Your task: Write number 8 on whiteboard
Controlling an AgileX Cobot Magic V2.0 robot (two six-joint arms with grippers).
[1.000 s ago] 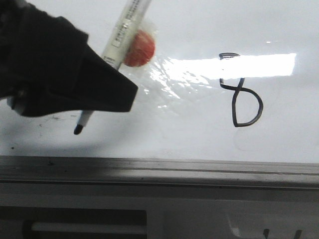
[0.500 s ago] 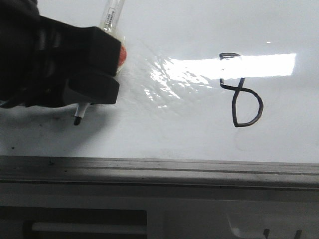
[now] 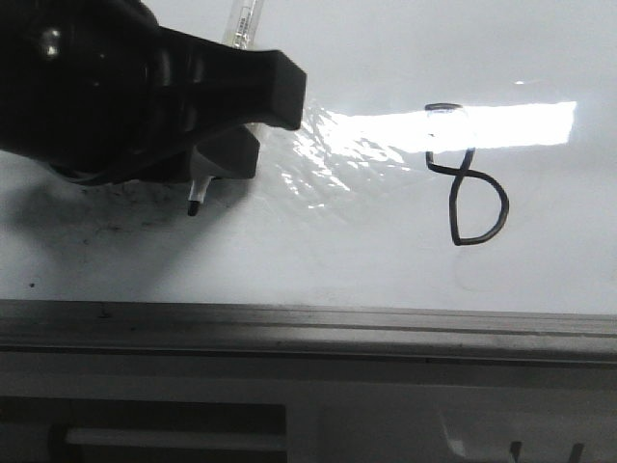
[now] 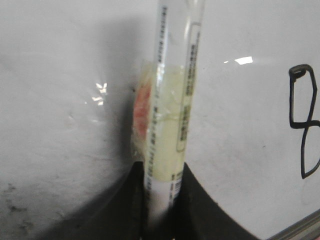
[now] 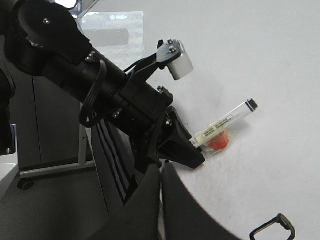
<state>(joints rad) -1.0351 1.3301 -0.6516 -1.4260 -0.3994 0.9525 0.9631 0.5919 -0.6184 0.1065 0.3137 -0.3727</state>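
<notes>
The number 8 is drawn in thin black line on the right half of the whiteboard. My left gripper hangs over the board's left part, shut on a clear-barrelled marker. The marker's black tip points down close to the board, well left of the 8. In the left wrist view the marker stands between the black fingers, with a red blob taped to it, and the 8 lies off to the side. My right gripper is shut on nothing, apart from the marker.
A grey metal rail runs along the board's near edge. A bright glare patch crosses the top of the 8. Black ink specks dot the board under the left gripper. Beyond the board's edge stands a frame with a caster.
My left gripper has turned and shifted right with the marker. The tip moved right and slightly up. The red blob is now hidden behind the gripper in the front view.
</notes>
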